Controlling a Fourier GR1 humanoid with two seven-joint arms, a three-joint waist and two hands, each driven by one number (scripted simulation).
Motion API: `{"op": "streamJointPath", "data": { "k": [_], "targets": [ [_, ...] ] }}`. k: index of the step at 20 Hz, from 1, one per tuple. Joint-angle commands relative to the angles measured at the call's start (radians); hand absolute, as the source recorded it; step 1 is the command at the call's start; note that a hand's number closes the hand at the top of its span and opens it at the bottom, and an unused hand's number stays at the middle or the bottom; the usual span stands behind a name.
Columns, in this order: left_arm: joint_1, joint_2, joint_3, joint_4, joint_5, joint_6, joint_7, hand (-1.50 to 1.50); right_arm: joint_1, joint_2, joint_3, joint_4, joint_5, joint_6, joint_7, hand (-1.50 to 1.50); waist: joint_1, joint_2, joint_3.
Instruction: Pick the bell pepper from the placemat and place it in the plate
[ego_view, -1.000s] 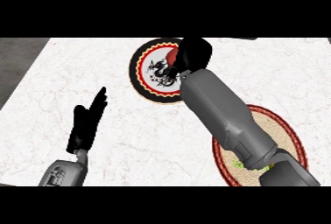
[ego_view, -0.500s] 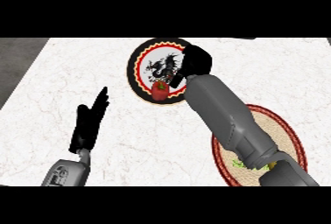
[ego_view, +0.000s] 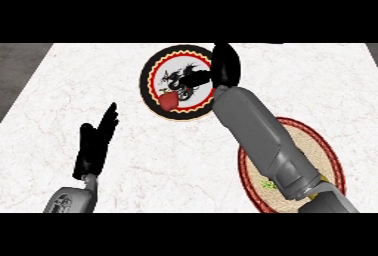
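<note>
Bell pepper (ego_view: 170, 100) sits on the plate (ego_view: 153, 75), lower left of its face, upper centre of frame. Right hand (ego_view: 221, 70) over the plate's right rim, fingers straight, holding nothing. Placemat (ego_view: 325, 155) lower right, under the forearm. Left hand (ego_view: 98, 140) resting open, lower left. To finish: lift straight up, don't clip the pepper.

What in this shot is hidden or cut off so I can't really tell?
- Placemat: in the head view, the right forearm covers its middle.
- Plate: its right rim lies behind the right hand.
- Bell pepper: too small for any detail.
- Left hand: its forearm is cut off by the lower edge.
</note>
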Motion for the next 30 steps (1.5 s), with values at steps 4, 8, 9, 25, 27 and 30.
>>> {"op": "streamJointPath", "data": {
  "k": [4, 8, 9, 25, 27, 30],
  "targets": [
    [0.002, 0.009, 0.024, 0.009, 0.005, -0.004, -0.023, 0.0, 0.088, 0.0, 0.004, -0.097, -0.297, -0.11, -0.245, -1.5, -0.009, -0.009, -0.002],
    [0.067, -0.016, -0.005, -0.02, -0.011, 0.01, -0.022, 0.0, 0.124, 0.0, -0.039, -0.045, -0.403, -0.014, -0.443, -1.5, -0.038, -0.014, -0.002],
    [0.044, 0.026, 0.013, -0.07, 0.003, -0.018, 0.019, 0.0, 0.135, 0.0, 0.014, -0.03, -0.461, -0.071, -0.469, -1.5, -0.01, -0.01, -0.001],
    [0.029, 0.022, 0.039, -0.032, 0.01, -0.046, 0.007, 0.0, 0.046, 0.0, 0.217, 0.192, -0.715, -0.178, -0.602, -1.5, -0.002, -0.008, -0.003],
    [0.023, -0.009, 0.03, -0.008, 0.002, -0.029, -0.012, 0.0, 0.058, 0.0, 0.207, 0.235, -0.727, -0.15, -0.647, -1.5, -0.011, -0.006, -0.002],
    [0.065, 0.005, 0.02, -0.023, -0.01, -0.042, -0.025, 0.0, 0.045, 0.0, 0.236, 0.223, -0.752, -0.177, -0.626, -1.5, -0.017, -0.011, -0.002]
  ]
}}
